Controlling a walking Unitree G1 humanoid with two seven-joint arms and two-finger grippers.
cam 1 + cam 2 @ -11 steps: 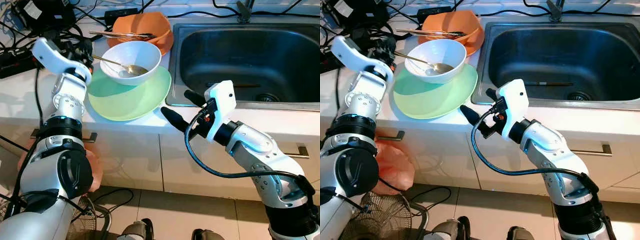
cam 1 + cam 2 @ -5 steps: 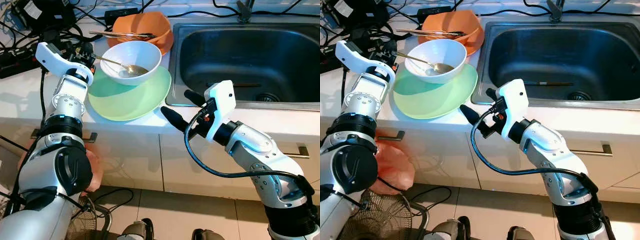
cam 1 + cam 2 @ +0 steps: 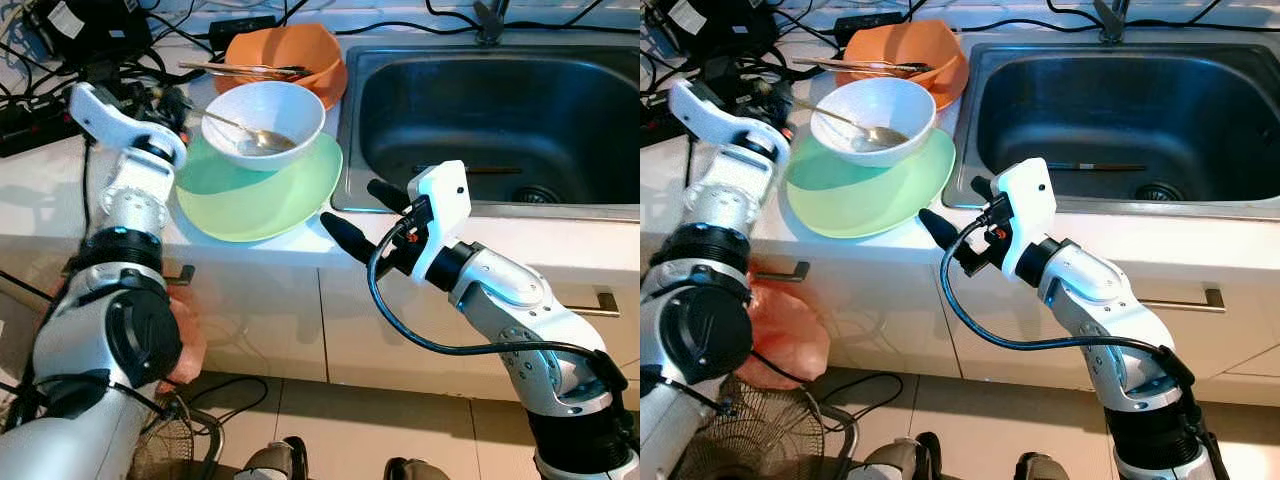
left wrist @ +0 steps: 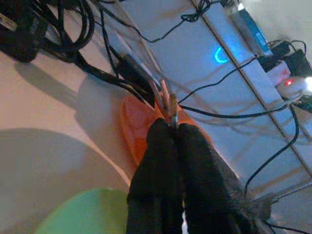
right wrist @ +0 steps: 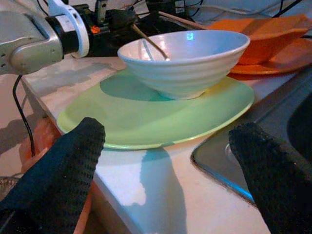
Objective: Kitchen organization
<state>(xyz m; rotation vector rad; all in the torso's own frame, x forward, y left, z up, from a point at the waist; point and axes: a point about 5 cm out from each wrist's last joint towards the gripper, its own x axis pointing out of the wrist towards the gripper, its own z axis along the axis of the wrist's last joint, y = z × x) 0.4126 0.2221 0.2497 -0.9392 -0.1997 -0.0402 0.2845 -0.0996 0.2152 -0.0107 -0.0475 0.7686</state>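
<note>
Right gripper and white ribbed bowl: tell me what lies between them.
In the right wrist view, the open right gripper faces the white ribbed bowl; between them lie the pale green plate and bare counter edge.

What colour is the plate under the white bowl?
Light green plate, clearest in the left eye view, under the white bowl.

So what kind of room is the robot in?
Most likely a home kitchen. There is a steel sink set into a white counter, and used dishes beside it: a white bowl with a spoon sitting on a green plate.

Silver arms, black joints, white wrist housings
</note>
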